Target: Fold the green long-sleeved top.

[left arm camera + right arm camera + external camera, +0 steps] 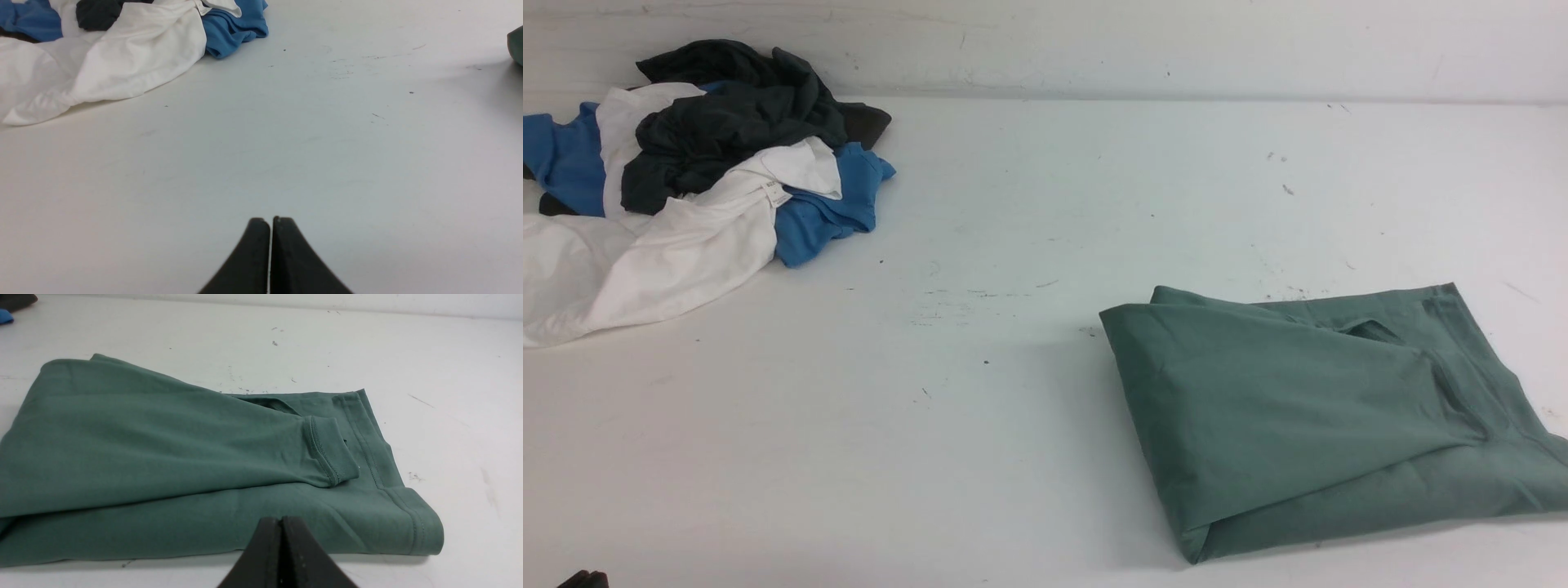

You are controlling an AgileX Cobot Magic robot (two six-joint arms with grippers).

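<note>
The green long-sleeved top point(1307, 416) lies folded into a compact bundle at the near right of the white table point(1013, 245). A ribbed sleeve cuff point(327, 453) rests on top of it, next to the hem. My right gripper point(282, 519) is shut and empty, its tips just short of the top's point(163, 457) near edge. My left gripper point(270, 220) is also shut with nothing in it, over bare table. Only a corner of the top point(517, 45) shows in the left wrist view. Only a bit of my left gripper appears in the front view.
A heap of blue, white and dark grey clothes point(686, 180) sits at the far left of the table, also seen as the clothes heap point(122, 49) in the left wrist view. A white wall point(1094, 41) closes off the table's back edge.
</note>
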